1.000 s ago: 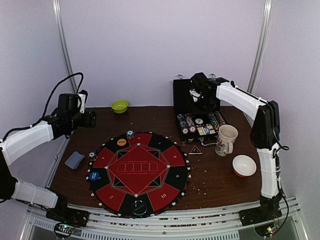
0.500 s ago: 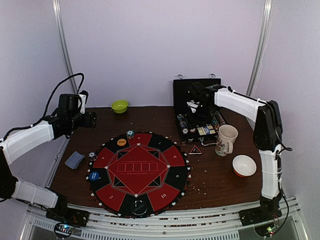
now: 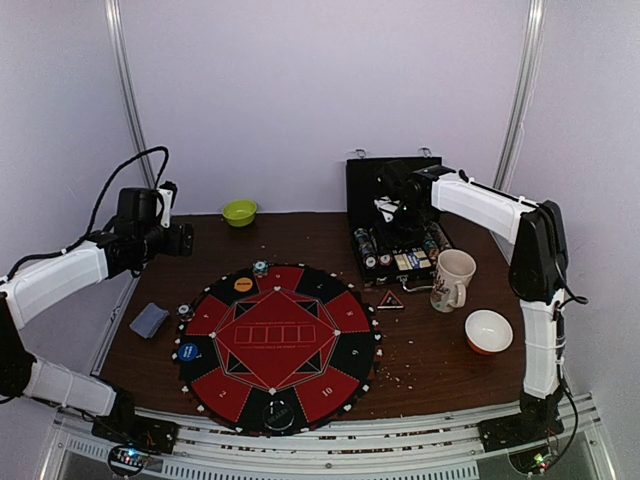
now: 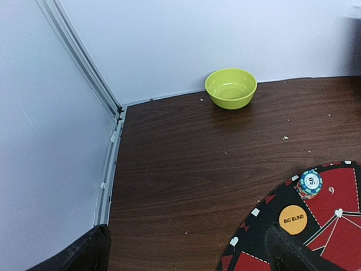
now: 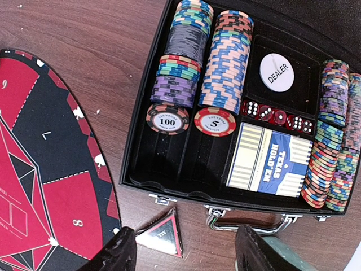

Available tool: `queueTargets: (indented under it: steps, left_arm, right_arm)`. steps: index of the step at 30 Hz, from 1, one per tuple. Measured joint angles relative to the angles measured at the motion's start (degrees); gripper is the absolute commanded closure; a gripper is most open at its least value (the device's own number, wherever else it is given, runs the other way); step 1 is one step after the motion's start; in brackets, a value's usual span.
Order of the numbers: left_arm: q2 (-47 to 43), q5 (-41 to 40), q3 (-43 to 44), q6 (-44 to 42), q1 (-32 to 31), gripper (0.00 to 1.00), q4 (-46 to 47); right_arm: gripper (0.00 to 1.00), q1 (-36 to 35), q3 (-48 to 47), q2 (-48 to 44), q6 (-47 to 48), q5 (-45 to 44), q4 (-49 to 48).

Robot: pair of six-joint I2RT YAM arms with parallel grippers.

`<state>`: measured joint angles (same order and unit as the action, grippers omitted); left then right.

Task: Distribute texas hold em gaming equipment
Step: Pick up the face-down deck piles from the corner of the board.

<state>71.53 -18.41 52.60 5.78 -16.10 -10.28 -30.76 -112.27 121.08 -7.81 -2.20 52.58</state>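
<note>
The left jaws stand wide apart and grip nothing. They hang above the desk's far left part, and the left arm reaches in from the left edge. The right jaws are also apart, less widely, and empty. They hover over the near rim of an open black case at the far right of the desk, at the end of the right arm.

In the case, striped poker chips lie in rows. Two more lie flat in front of them, one marked 100 and one marked 5. A white dealer disc, a row of red dice and a boxed card deck fill the middle compartments.

A small red-black triangle lies on the desk just in front of the case, beside its handle.

A round red-and-black mat covers the middle of the desk. At its far rim sit an orange big-blind disc and, just beside it, a short chip stack marked 50. A blue disc rests on the left rim. The small thing at the mat's left edge looks like another chip, though it is too small to be sure.

A grey-blue folded cloth lies left of the mat. A green bowl sits by the back wall. A white mug and an orange bowl stand right of the mat.
</note>
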Motion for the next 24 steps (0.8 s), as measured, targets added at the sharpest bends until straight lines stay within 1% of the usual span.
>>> queueTargets:
  steps: [3,6,11,14,16,18,21,24]
  left_arm:
    - [0.24,0.24,0.0,-0.09,0.55,0.02,0.0]
    - [0.85,0.7,0.22,1.7,1.7,0.02,-1.03]
    - [4.79,3.72,4.76,7.45,6.08,0.02,-13.44]
    - [5.35,6.58,7.34,7.13,10.12,0.02,-21.38]
    - [6.16,7.69,11.19,3.28,12.04,0.02,-26.73]
    - [6.93,7.87,15.17,-1.01,12.31,0.02,-30.4]
    - [7.91,7.96,22.01,-9.9,11.87,0.02,-35.28]
    - [7.93,7.28,24.83,-19.74,11.8,0.02,-39.52]
  right_arm:
    - [0.39,-0.02,0.0,-0.02,0.0,0.07,0.09]
    - [0.38,-0.26,-0.13,-0.02,0.09,0.04,0.68]
    - [0.38,-1.16,-0.07,-1.75,0.85,0.15,0.96]
    - [0.37,-1.57,1.25,-4.81,2.23,0.74,0.0]
    - [0.37,-1.75,2.82,-7.32,3.67,1.49,-1.55]
    - [0.36,-1.86,4.46,-9.11,5.2,2.25,-3.28]
    - [0.36,-1.86,7.41,-10.75,8.17,4.09,-6.56]
    - [0.36,-1.86,8.87,-10.71,10.49,6.21,-8.09]
